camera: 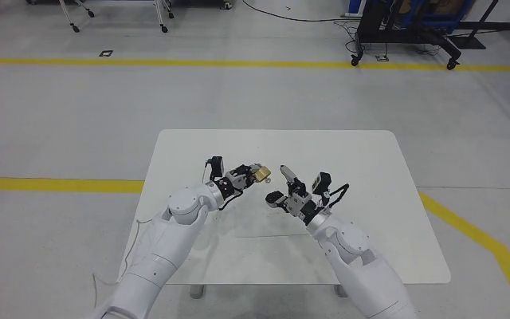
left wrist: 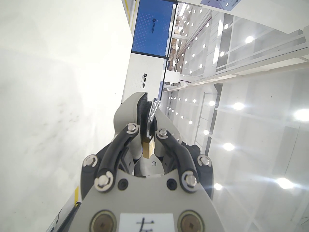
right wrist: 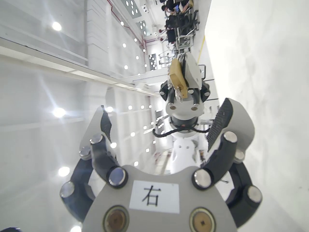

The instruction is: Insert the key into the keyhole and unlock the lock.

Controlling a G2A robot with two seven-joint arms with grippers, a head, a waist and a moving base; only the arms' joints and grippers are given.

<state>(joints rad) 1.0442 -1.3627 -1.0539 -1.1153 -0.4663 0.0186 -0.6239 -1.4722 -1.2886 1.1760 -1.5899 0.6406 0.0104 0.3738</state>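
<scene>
Partly hidden, the lock (left wrist: 147,149) sits in the left gripper (left wrist: 150,108).

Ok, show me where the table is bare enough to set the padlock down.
Bare: the far strip of the table beyond both claws, and its right end past the right claw. Crowded: mid-table, where the left claw holds the padlock facing the right claw.

Lock (right wrist: 178,79) of glossy brass-like metal, shiny silvery shackle (left wrist: 154,111), smooth matt table (camera: 358,171).

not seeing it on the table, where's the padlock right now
Top view: the padlock is clamped in the left gripper, over the middle of the table, facing the open right gripper.
</scene>
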